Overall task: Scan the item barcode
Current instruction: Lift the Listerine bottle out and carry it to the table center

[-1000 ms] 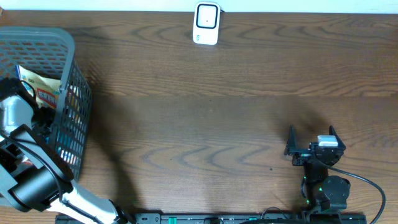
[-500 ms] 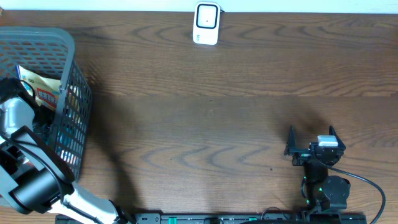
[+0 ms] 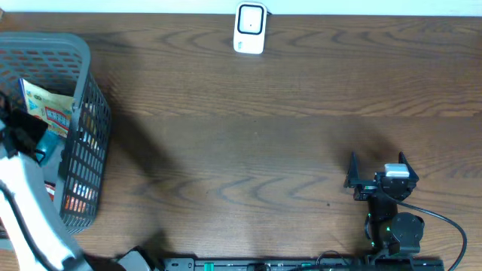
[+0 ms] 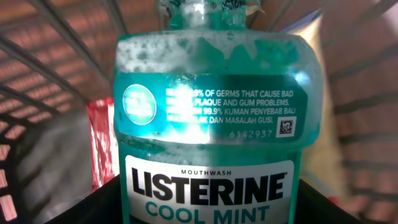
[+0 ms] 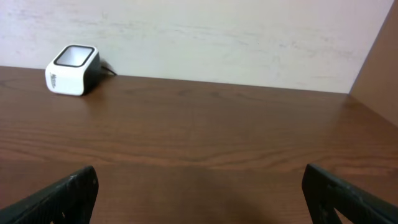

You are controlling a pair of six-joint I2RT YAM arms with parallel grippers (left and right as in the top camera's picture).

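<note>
Crowding the basket (image 3: 96, 124) — mouthwash bottle (image 4: 211, 118), packets (image 3: 50, 110)

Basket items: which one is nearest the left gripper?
The teal Listerine mouthwash bottle, filling the left wrist view; the red packet and yellow packet lie behind it, farther off.

Surroundings only. A dark brown wood-grain tabletop (image 3: 263, 128) fills my overhead view, its grain running in long wavy bands. A pale strip (image 3: 361, 6) shows along its far edge. On the right wrist camera I see an off-white, faintly scuffed wall (image 5: 236, 37) rising straight behind the table. A flat tan panel (image 5: 380, 62) stands at the right edge. Light is soft and even. I log one blurred shadow (image 3: 143, 154) on the wood at left.
</note>
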